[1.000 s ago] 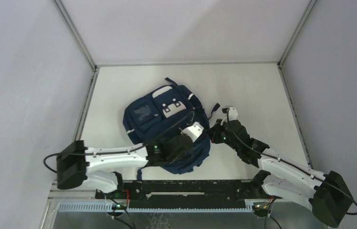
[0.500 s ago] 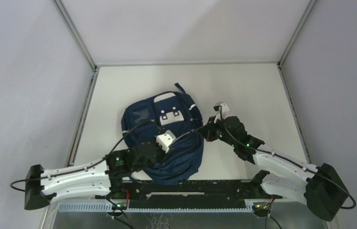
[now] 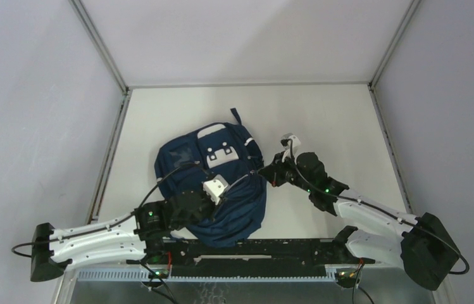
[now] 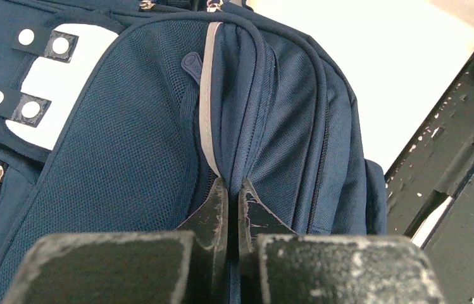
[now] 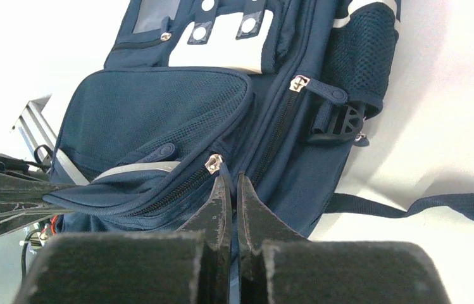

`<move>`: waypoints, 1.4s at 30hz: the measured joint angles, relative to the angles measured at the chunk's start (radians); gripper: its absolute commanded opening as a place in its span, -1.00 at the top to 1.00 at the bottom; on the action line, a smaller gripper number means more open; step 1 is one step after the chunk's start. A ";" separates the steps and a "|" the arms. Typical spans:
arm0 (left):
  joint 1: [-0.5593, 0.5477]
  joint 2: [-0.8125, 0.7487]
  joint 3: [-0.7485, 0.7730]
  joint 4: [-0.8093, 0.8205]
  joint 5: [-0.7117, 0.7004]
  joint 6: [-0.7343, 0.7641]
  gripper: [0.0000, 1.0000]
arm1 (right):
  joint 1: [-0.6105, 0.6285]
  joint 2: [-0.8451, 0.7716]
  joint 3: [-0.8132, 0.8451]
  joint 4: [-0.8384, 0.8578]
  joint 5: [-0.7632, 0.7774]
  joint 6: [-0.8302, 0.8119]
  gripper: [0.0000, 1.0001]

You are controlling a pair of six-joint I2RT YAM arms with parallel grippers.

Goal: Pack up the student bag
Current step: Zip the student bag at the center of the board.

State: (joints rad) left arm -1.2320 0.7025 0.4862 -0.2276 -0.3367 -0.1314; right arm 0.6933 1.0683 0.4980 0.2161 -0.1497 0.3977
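The student bag (image 3: 187, 164) lies flat on the pale tabletop (image 3: 323, 120), between the two arms, and both tools have hold of it. The left tool (image 4: 229, 189) has its two fingers squeezed almost together on a fold of the blue cloth, right where a thin grey stripe (image 4: 206, 95) runs away from its tips. To the left of that tool is a mesh pocket (image 4: 126, 139), and further off is a white patch (image 4: 76, 88) with round studs. To its right is bare tabletop and then the black rail (image 4: 455, 152), close beside the bag. The right tool (image 5: 229, 182) is squeezed together too, pinching the blue tab that hangs from a silver zip pull (image 5: 214, 163) just past its tips. Beyond it a second zip pull (image 5: 299, 83) sits further away, with a black buckle (image 5: 342, 121) to the right of it. A dark strap (image 5: 424, 206) lies loose on the tabletop on the right side of this tool. Seen from above, a black cable (image 3: 174, 172) loops over the bag, and the left arm (image 3: 95, 237) hides the bag's near corner. Grey walls (image 3: 31, 126) stand around the tabletop.
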 measured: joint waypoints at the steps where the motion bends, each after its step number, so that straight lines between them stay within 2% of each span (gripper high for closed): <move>1: 0.000 0.000 0.000 0.002 0.000 0.000 1.00 | 0.000 -0.006 0.000 -0.002 -0.001 -0.003 1.00; 24: 0.000 -0.090 -0.073 0.055 0.053 0.027 1.00 | -0.006 -0.043 -0.014 -0.012 -0.047 -0.019 1.00; 28: 0.000 -0.116 -0.085 0.039 0.053 0.016 1.00 | -0.012 0.024 -0.014 0.045 -0.083 -0.019 1.00; 34: 0.000 -0.123 -0.088 -0.013 0.049 0.027 1.00 | -0.013 0.233 -0.007 0.230 -0.137 0.007 1.00; 38: 0.000 -0.108 -0.088 -0.023 0.043 0.039 1.00 | -0.018 0.318 0.014 0.306 -0.161 0.036 1.00; 39: 0.000 -0.107 -0.088 -0.023 0.042 0.043 0.91 | -0.019 0.326 0.019 0.313 -0.164 0.039 1.00; 40: 0.000 -0.107 -0.088 -0.023 0.039 0.045 0.68 | -0.019 0.329 0.022 0.316 -0.167 0.043 1.00; 42: -0.002 -0.108 -0.088 -0.022 0.029 0.047 0.06 | -0.019 0.323 0.022 0.314 -0.166 0.045 1.00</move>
State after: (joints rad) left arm -1.2343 0.5941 0.3981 -0.2497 -0.3080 -0.0841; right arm 0.6743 1.3911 0.5201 0.5301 -0.3157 0.4427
